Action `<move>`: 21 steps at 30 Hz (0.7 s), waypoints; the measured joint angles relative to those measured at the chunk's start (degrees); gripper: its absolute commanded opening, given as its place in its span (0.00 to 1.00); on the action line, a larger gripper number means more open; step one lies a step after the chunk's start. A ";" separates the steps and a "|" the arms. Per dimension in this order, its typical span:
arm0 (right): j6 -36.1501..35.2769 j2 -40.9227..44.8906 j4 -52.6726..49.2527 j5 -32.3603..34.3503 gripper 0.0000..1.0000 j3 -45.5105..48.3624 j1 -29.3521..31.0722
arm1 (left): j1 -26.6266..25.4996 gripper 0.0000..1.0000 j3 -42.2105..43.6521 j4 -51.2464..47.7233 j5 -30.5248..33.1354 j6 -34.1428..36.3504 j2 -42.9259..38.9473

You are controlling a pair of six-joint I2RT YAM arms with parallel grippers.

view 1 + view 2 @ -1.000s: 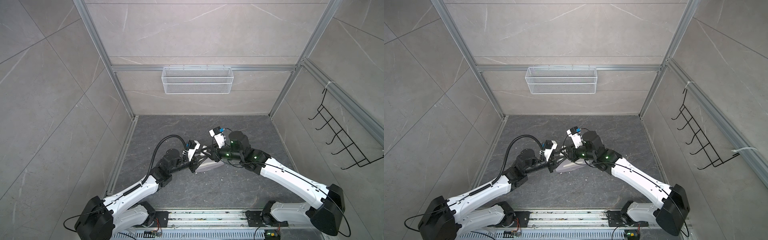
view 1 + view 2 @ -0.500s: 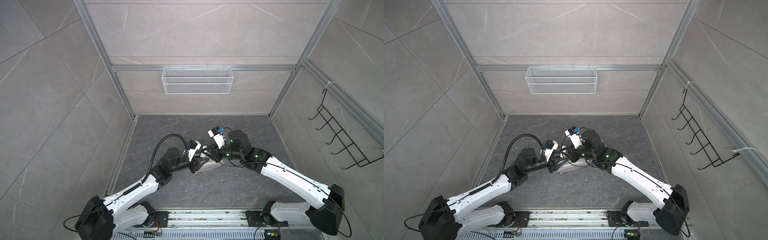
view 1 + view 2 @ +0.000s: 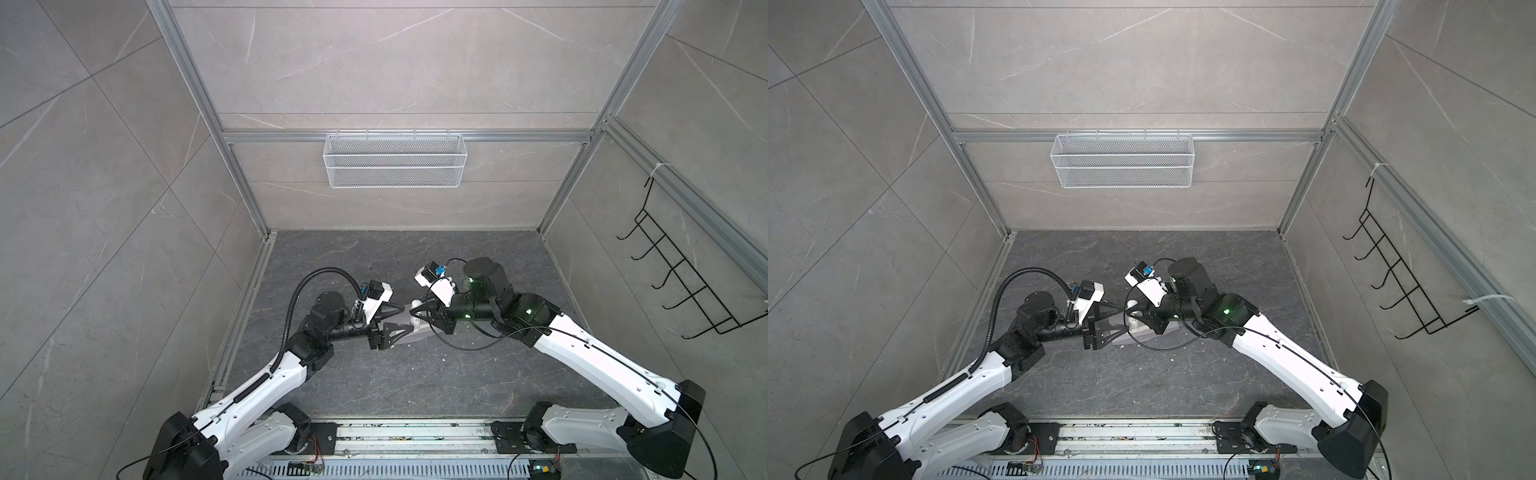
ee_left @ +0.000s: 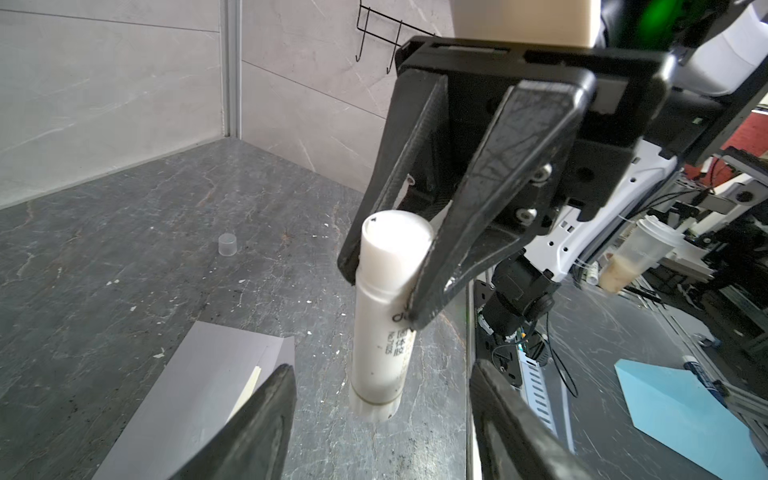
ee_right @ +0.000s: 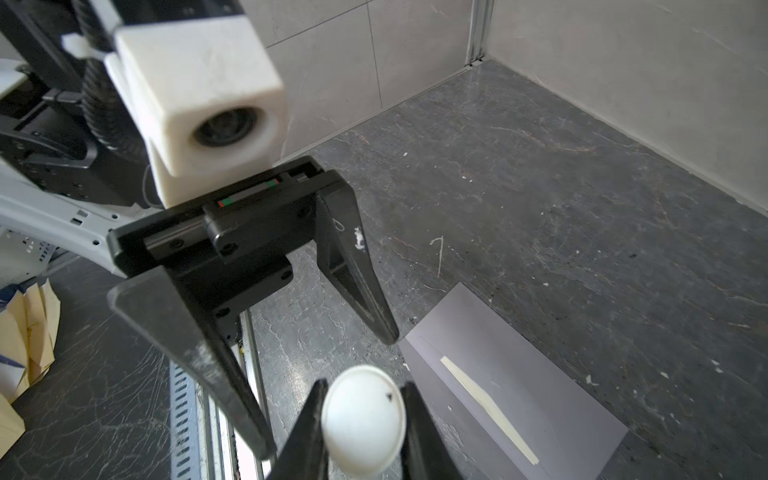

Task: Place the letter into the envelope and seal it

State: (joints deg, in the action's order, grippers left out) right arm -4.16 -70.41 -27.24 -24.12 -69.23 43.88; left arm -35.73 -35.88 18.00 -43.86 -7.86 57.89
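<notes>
Left wrist, glue stick (image 4: 384, 332) side-on, right wrist, its end beside envelope (image 5: 540, 365)

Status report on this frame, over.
Left gripper open, empty. Right gripper shut on glue stick. Letter edge showing in envelope. Small cap lies apart.

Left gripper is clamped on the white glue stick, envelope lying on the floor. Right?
No. The right gripper is clamped on the glue stick; the left gripper stands open, its fingers clear of the stick. The left wrist view shows it. The envelope does lie on the floor.
</notes>
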 measured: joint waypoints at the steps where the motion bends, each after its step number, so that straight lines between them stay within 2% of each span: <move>1: -0.31 0.00 -0.09 -0.44 0.05 0.00 -0.02 | 0.00 0.65 0.00 0.00 -0.70 0.00 0.07; 8: -1.29 -0.24 -0.17 -2.89 0.06 0.00 0.00 | 0.00 0.60 0.00 0.04 -4.76 -0.17 2.34; 21: -1.44 -2.12 -0.11 -5.07 0.07 -0.04 -0.02 | 0.04 0.49 -0.02 1.79 -6.29 -0.92 3.72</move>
State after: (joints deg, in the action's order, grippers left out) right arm -5.61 -72.53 -27.35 -29.19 -69.28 43.86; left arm -35.68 -35.90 19.79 -50.15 -8.78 61.60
